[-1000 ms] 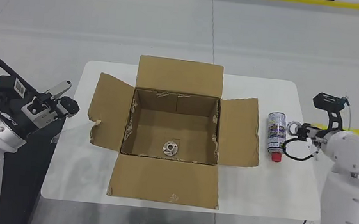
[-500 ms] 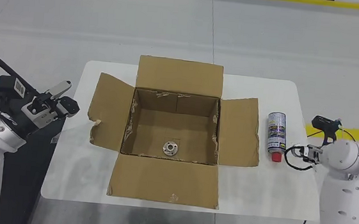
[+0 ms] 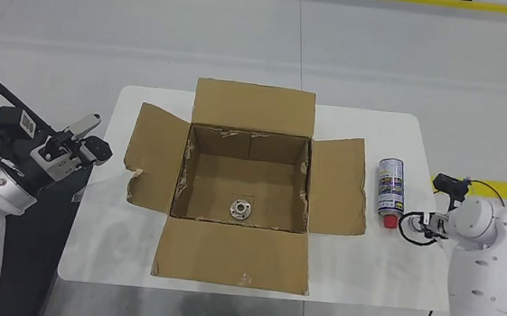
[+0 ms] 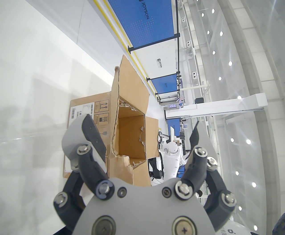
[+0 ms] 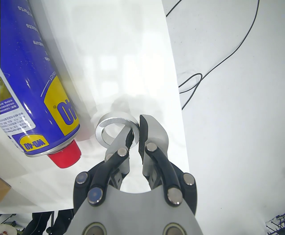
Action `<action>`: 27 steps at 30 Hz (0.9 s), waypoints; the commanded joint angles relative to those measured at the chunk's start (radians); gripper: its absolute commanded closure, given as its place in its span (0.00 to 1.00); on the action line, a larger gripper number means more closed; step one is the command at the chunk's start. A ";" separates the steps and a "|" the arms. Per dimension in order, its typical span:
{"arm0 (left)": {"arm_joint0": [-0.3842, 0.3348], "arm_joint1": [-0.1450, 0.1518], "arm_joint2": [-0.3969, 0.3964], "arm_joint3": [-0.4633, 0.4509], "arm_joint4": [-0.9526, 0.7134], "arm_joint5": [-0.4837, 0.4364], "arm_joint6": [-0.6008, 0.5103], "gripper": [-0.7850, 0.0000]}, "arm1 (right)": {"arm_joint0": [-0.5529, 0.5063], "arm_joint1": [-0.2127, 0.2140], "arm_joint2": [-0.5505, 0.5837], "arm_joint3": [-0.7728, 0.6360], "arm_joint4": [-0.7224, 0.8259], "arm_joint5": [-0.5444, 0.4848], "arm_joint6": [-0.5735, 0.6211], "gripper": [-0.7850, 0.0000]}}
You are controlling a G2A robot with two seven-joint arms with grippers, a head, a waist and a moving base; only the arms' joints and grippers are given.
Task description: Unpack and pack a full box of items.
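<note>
An open cardboard box (image 3: 244, 192) stands in the middle of the white table (image 3: 353, 266), flaps spread, with one small round metal part (image 3: 238, 209) on its floor. To its right lies a blue and yellow spray can (image 3: 389, 192) with a red cap (image 5: 29, 89). My right gripper (image 3: 415, 228) (image 5: 135, 131) is low over the table beside the cap, shut on a metal ring (image 5: 115, 116), one finger inside it and one outside. My left gripper (image 3: 92, 135) (image 4: 142, 126) hangs open off the table's left side, facing the box (image 4: 131, 133).
Bare table surface (image 5: 124, 55) lies right of the can, and the table's right edge is close to the right gripper. A thin black cable (image 5: 222, 60) trails on the floor beyond that edge.
The right arm has drawn toward the table's near side and come down beside the can's red cap, with its wrist turned. The left arm, box and can have not moved.
</note>
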 commanded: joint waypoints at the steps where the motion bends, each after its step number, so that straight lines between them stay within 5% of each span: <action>1: 0.000 0.000 0.000 0.000 0.000 0.000 0.000 0.00 | -0.002 0.001 -0.003 0.005 0.004 0.002 -0.003 0.97; 19: 0.000 0.000 0.000 0.000 0.000 0.000 0.000 0.00 | -0.013 0.015 -0.029 0.003 0.022 0.016 0.012 0.69; 27: 0.000 0.000 0.000 0.000 0.000 0.000 0.000 0.00 | -0.033 0.020 -0.028 -0.177 0.057 0.028 0.037 0.47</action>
